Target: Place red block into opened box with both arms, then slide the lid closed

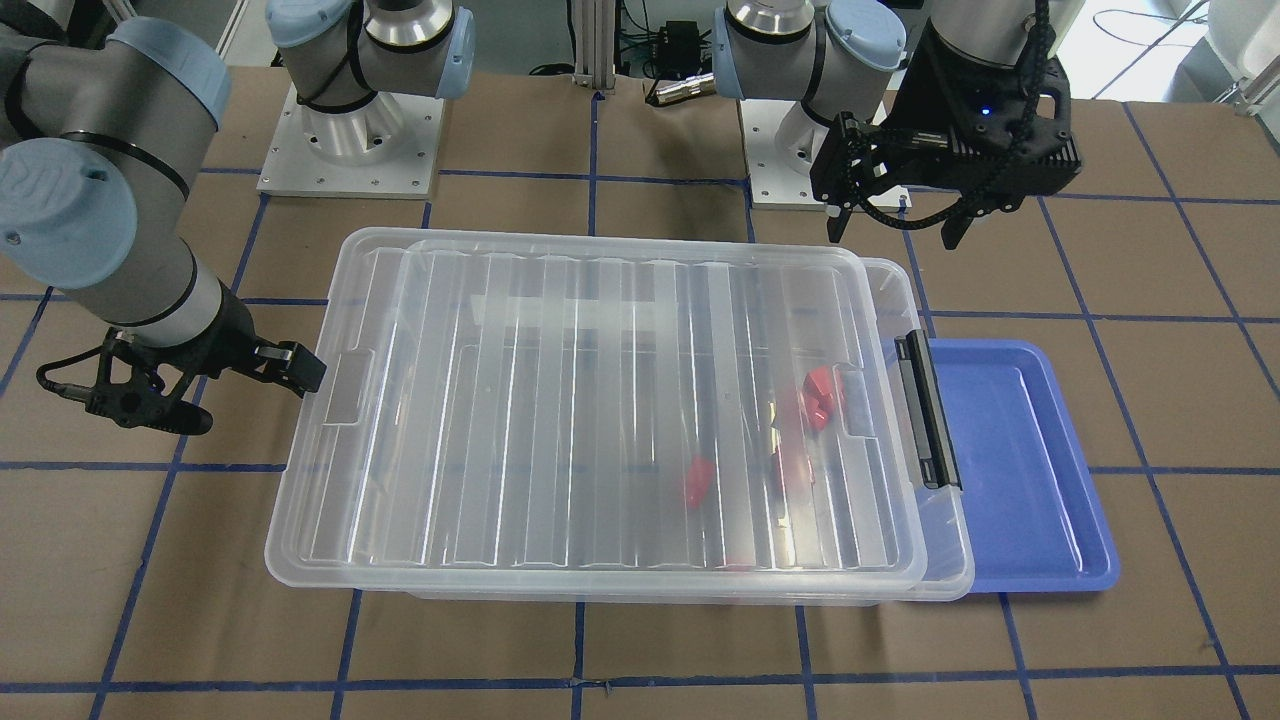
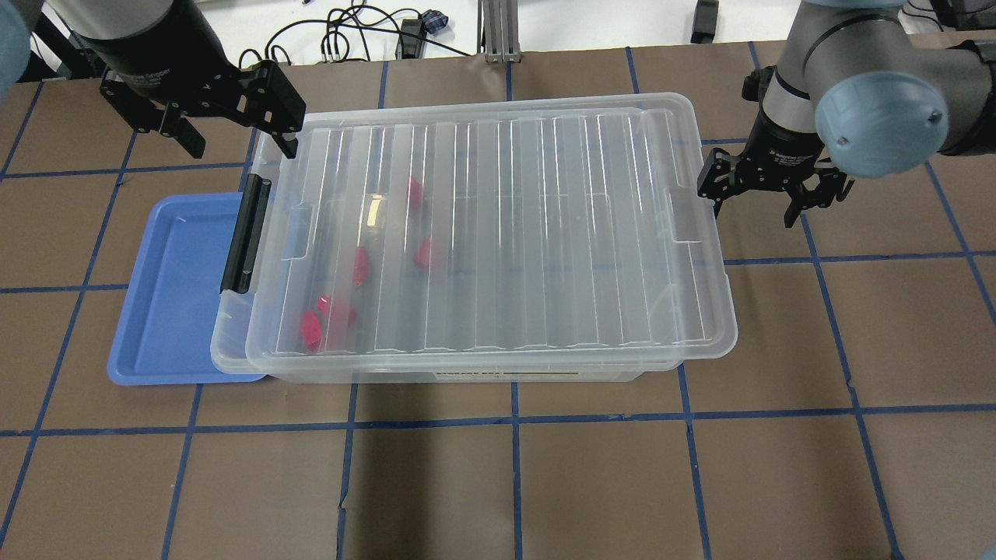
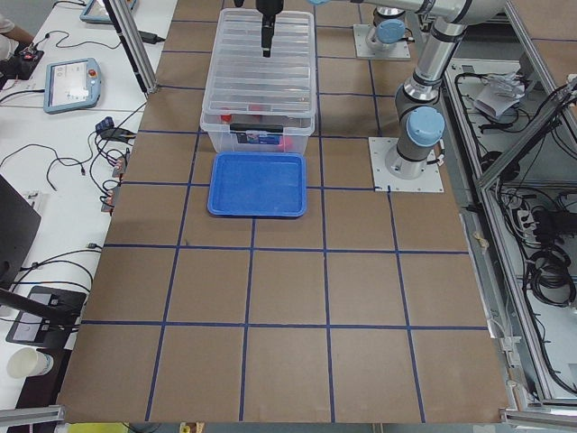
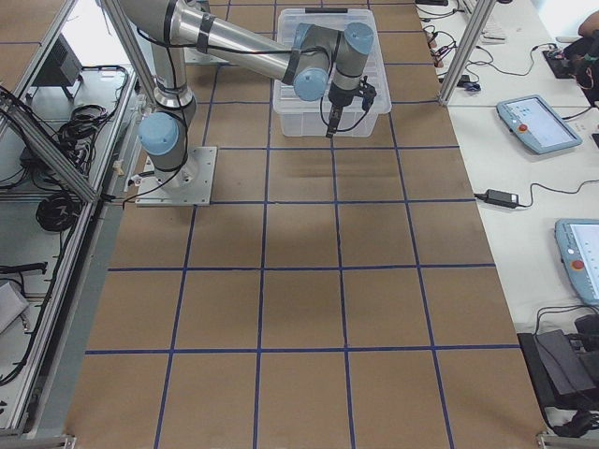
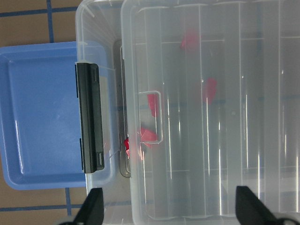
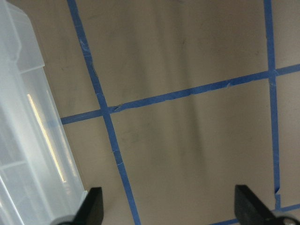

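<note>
The clear box (image 2: 227, 346) stands mid-table with the ridged lid (image 2: 545, 233) lying over nearly all of it. A narrow strip stays uncovered at the end with the black latch bar (image 2: 245, 233). Several red blocks (image 2: 426, 253) lie inside near that end, also seen through the lid (image 5: 208, 89). My left gripper (image 2: 237, 140) hangs open and empty above the latch-end corner, its fingers (image 5: 93, 206) wide apart. My right gripper (image 2: 753, 206) is open and empty, just off the lid's other short end, over bare table (image 6: 187, 140).
A shallow blue tray (image 2: 167, 295) lies against the latch end, partly under the box rim. Brown paper with blue tape lines covers the table (image 2: 545, 482). The arm bases (image 1: 350, 130) stand behind the box. Tablets and cables (image 3: 72, 86) lie on a side bench.
</note>
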Controlling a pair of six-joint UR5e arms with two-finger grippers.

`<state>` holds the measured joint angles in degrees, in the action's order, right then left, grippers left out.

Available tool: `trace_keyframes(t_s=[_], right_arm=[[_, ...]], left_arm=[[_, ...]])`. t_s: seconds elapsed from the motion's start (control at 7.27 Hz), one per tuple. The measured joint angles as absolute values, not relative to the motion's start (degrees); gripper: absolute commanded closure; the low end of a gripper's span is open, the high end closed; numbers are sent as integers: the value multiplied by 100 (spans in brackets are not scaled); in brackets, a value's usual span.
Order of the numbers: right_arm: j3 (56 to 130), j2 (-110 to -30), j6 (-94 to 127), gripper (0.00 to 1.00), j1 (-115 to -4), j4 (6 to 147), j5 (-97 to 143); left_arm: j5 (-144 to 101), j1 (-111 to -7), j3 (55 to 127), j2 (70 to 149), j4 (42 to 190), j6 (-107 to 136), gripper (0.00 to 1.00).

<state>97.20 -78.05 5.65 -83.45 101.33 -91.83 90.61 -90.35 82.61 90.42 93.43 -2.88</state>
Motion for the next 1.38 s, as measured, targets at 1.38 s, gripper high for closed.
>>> trace_keyframes(t_s=[1.38], right_arm=[[9420,-8921,624,0,-8492,9208,-9082]], left_arm=[[9077,-9035,8252,9014,9335,-323,0]])
